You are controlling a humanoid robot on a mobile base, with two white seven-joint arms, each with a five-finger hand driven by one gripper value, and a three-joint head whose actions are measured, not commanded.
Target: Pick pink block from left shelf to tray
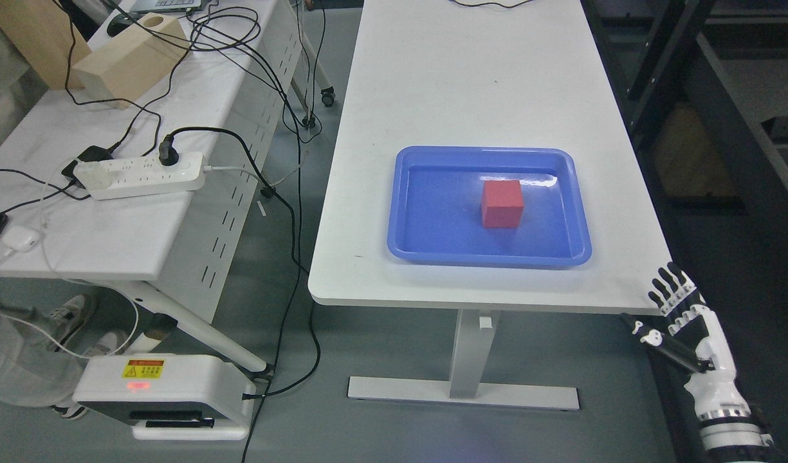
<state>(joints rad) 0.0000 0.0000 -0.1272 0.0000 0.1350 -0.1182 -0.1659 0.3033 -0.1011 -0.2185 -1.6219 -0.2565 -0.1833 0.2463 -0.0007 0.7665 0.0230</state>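
The pink block (502,203) sits upright inside the blue tray (426,247), a little right of its middle. The tray lies on the white table (471,83) near its front edge. My right hand (667,315) hangs low at the lower right, beside and below the table's front right corner, well away from the tray. Its fingers are spread and hold nothing. My left arm does not show.
A second white table (78,238) on the left carries a power strip (143,175), cables and a wooden box (133,61). A dark shelf frame (722,96) stands on the right. A white device (165,395) and a person's shoes (72,308) are on the floor.
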